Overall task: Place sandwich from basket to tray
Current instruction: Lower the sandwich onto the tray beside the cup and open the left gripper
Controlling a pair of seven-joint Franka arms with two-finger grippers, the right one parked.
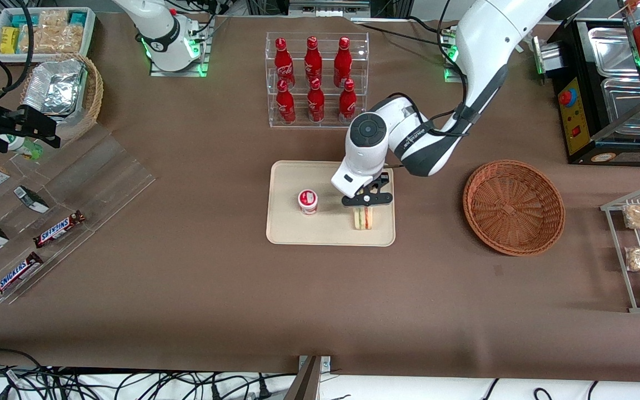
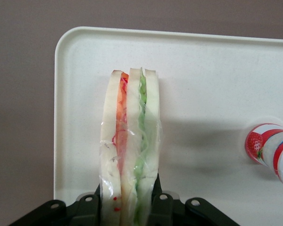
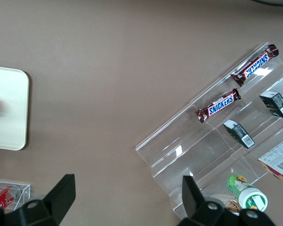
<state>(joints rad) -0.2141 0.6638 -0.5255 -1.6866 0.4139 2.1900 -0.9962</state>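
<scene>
You had the gripper (image 1: 368,204) low over the tray (image 1: 286,230), its jaws pinched on the sandwich (image 1: 363,219) across the flat bread faces, so the wedge stood on edge with its filling layers upright. It was set down beside the small red-and-white cup (image 1: 308,201), not touching it. The basket (image 1: 513,206) sat empty toward your working arm's end, so only the release seemed left.

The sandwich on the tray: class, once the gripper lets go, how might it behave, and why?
The sandwich stands on a narrow edge on the tray, held by the gripper, so it may tip once released. Its clear wrap looks smooth, probably slippery. The soft bread would likely squash under a hard squeeze.
</scene>
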